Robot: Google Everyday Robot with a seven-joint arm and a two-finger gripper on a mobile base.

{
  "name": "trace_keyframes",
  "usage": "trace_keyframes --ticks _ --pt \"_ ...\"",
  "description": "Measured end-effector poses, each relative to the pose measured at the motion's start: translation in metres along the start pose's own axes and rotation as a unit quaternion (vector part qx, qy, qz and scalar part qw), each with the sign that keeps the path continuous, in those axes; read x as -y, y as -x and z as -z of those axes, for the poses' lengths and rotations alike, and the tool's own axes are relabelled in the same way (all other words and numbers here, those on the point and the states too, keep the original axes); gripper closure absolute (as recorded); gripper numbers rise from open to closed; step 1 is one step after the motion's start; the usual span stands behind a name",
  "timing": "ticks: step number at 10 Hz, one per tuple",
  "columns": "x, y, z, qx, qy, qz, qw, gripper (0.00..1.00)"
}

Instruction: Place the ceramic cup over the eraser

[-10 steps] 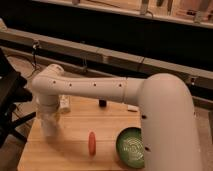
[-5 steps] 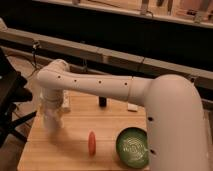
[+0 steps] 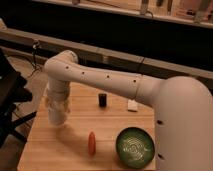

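Starting with the cup (image 3: 58, 118), we see a plain off-white, handleless cylinder that narrows a little toward its rounded lower end. It is upright over the left part of the table (image 3: 65, 150). Its pale colour runs into that of the gripper (image 3: 56, 105) directly above it, so we cannot make out where one ends and the other begins. The cup's bottom does not touch the wood. The gripper is clasped on the cup from above. The eraser (image 3: 102, 100) is a small black upright block standing farther back on the table, to the right of the cup in the view and well apart from it. The arm (image 3: 100, 77) starts at a bulky white body at the right edge. From there a long link marked with a row of dark dots runs leftward and slightly upward to a rounded elbow. The last section then drops steeply down to the gripper. A flat white piece (image 3: 132, 105) lies near the eraser on its right. A red-orange stick (image 3: 92, 142) lies toward the front, with a green bowl (image 3: 135, 146) with a pale swirl pattern beside it at the front right.
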Motion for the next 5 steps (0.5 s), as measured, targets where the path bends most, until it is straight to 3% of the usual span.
trace_keyframes --ticks 3,5 --pt "-0.001 -0.003 0.011 0.0 -0.004 -0.006 1.0 0.98" --pt "-0.015 -0.018 0.03 0.004 -0.01 -0.017 0.9998 0.98"
